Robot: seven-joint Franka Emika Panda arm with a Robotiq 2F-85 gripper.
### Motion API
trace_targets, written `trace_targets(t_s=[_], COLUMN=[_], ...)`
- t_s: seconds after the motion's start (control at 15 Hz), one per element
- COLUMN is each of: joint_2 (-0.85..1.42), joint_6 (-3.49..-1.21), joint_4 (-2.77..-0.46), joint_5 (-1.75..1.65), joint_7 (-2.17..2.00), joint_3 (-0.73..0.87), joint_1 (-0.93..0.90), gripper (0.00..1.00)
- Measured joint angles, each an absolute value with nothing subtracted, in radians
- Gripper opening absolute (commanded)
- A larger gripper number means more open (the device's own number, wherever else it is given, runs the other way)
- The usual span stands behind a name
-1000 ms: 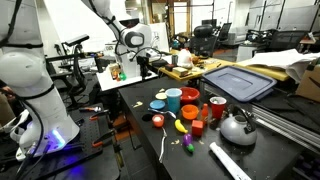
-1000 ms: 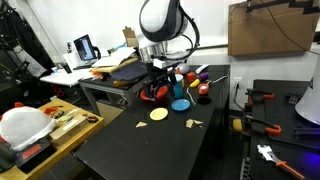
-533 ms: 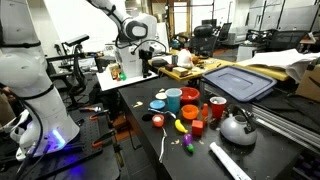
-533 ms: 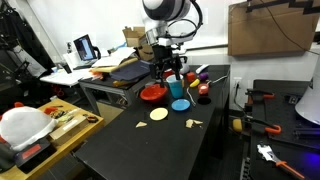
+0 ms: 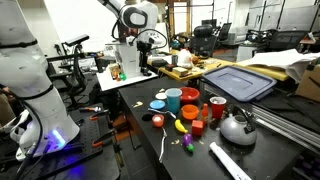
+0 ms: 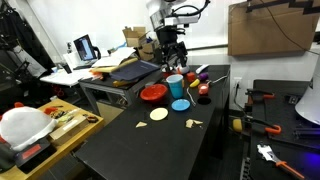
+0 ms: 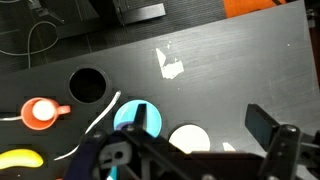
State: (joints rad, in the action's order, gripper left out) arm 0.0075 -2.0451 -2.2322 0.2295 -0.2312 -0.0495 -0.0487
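My gripper (image 7: 205,125) is open and empty, held high above the black table (image 7: 240,60). It shows in both exterior views (image 5: 150,42) (image 6: 170,45). In the wrist view, below it lie a blue disc (image 7: 135,115) and a cream disc (image 7: 190,140), with a red mug (image 7: 40,113), a black hole in the table (image 7: 87,85) and a banana (image 7: 20,158) to the left. In an exterior view the blue disc (image 6: 180,104), the cream disc (image 6: 158,114), a red bowl (image 6: 152,93) and a blue cup (image 6: 175,85) sit under the gripper.
A metal kettle (image 5: 237,127), a red cup (image 5: 216,108), a red bowl (image 5: 190,96) and a banana (image 5: 181,125) crowd the table. White paper scraps (image 7: 170,65) lie on it. A blue lid (image 5: 238,80) and cardboard lie behind. A desk with a laptop (image 6: 84,47) stands alongside.
The arm has risen steadily, lifting the open gripper from just above the cups and bowls to well above them. Nothing on the table has moved.
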Motion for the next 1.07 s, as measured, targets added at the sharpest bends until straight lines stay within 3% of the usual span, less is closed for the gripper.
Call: trace_targets(t_s=[1.07], joint_2=[-0.128], joint_6=[-1.959], joint_4=[-2.212], joint_5=[0.083], joint_7=[-0.149], joint_3=[-0.048], joint_1=[-0.048], gripper=[1.00])
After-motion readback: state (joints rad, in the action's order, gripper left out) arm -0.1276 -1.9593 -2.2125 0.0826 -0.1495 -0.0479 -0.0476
